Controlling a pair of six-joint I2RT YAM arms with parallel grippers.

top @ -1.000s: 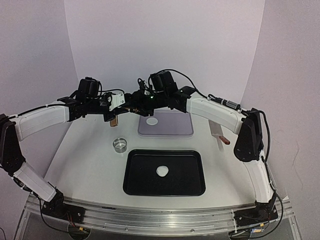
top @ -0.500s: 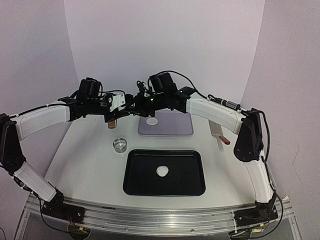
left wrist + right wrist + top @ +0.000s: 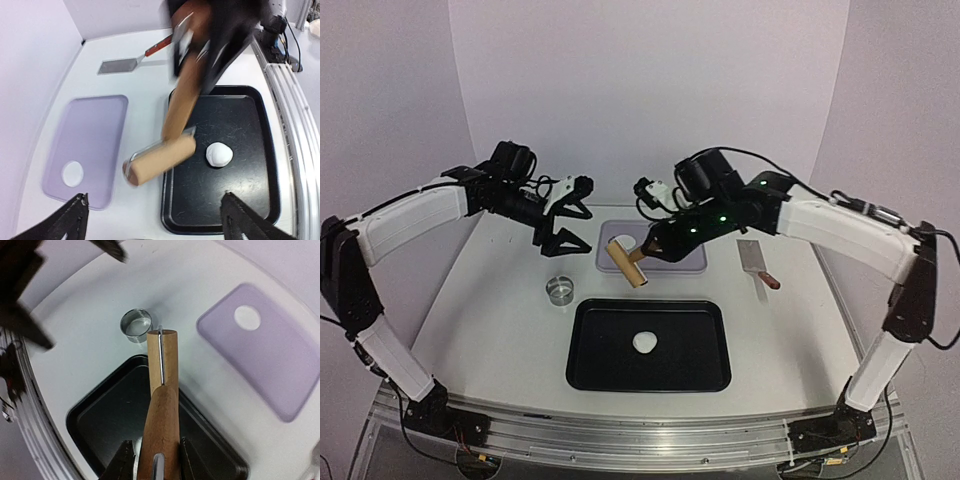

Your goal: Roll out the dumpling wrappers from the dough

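One wrapper (image 3: pixel 625 241): mat's (image 3: pixel 665 255) 9 o'clock; probably soft; lift by edge.
Left fingers (image 3: pixel 70 220): wide.
Right fingers (image 3: pixel 125 460): holding pin (image 3: pixel 162 370).

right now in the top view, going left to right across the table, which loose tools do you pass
metal ring → rolling pin → spatula

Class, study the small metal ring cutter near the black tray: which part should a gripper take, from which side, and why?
Best guess: pinch its thin wall from straight above. The ring cutter stands upright, open end up, so one finger can drop inside and the other outside. The open left gripper is nearer.
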